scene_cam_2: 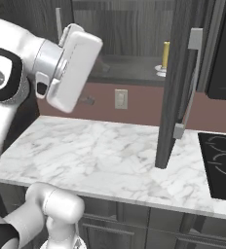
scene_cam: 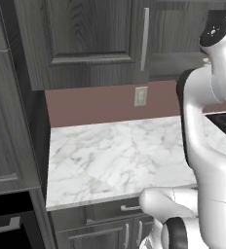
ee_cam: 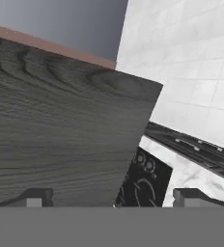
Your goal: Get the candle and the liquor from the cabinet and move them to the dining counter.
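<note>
While the open cabinet (scene_cam_2: 176, 87) door leaves its shelf in view, the candle (scene_cam_2: 165, 55) peeks out.

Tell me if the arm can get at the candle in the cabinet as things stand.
Probably yes: the cabinet door stands swung open, the candle sits exposed on the shelf, and the gripper has its jaws wide apart with nothing between them.

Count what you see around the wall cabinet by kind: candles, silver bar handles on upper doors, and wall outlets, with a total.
Candle: 1
Silver bar handles, counted across both base views: 2
Wall outlet: 1
Total: 4
</note>
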